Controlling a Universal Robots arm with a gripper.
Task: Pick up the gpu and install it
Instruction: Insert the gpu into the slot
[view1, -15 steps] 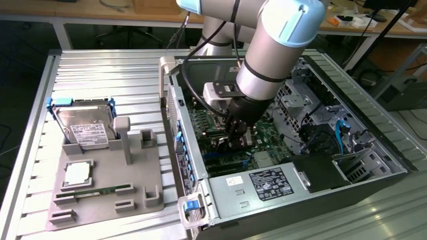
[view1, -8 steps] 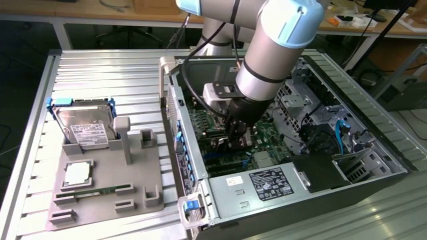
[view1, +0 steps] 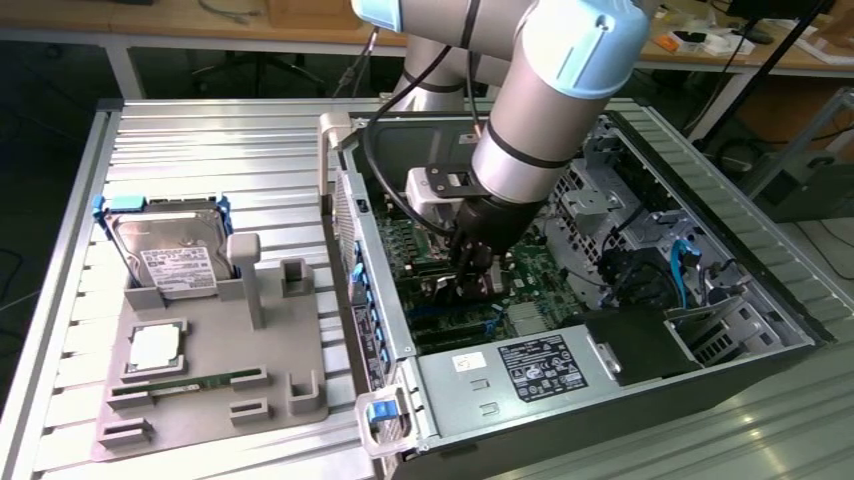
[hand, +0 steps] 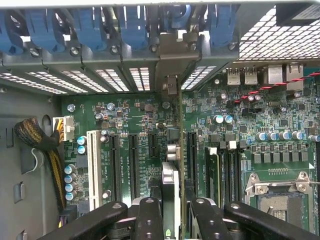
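My gripper (view1: 474, 283) is down inside the open computer case (view1: 534, 385), over the green motherboard (view1: 527, 265). In the wrist view the gpu (hand: 173, 150) shows edge-on as a thin upright card between the two black fingers (hand: 149, 220). My gripper (hand: 174, 216) is shut on it. The card stands among the long black expansion slots (hand: 134, 160), and its silver bracket end (hand: 170, 85) reaches the case's rear slot openings. Whether the card's edge sits in a slot is hidden.
Blue slot clips (hand: 132, 27) line the rear wall above the card. A bundle of braided cables (hand: 37, 140) lies at one side and the CPU socket (hand: 280, 195) at the other. Outside the case, a grey fixture (view1: 200, 410) holds a hard drive (view1: 167, 250) and a memory stick (view1: 187, 385).
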